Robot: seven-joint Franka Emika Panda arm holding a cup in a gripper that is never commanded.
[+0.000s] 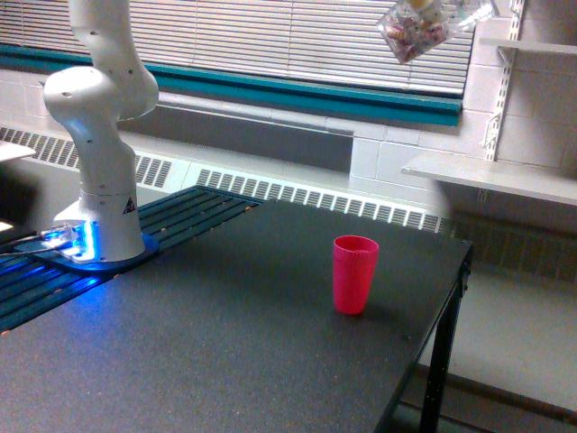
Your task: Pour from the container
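The container [413,34], a small clear cup with pinkish-beige bits inside, hangs tilted high in the air at the top right of the exterior view, in front of the window blinds. My gripper [458,13] shows only as a pale blurred shape at the container's right side, cut off by the top edge, and it holds the container. An opaque pink-red cup [355,273] stands upright on the dark table [225,343], well below the container and a little to the exterior view's left. Nothing is visibly falling from the container.
The arm's white base [99,180] stands at the table's left on a blue-lit mount. White shelves [505,176] jut from the wall at the right. The table's right edge [455,298] runs close to the pink cup.
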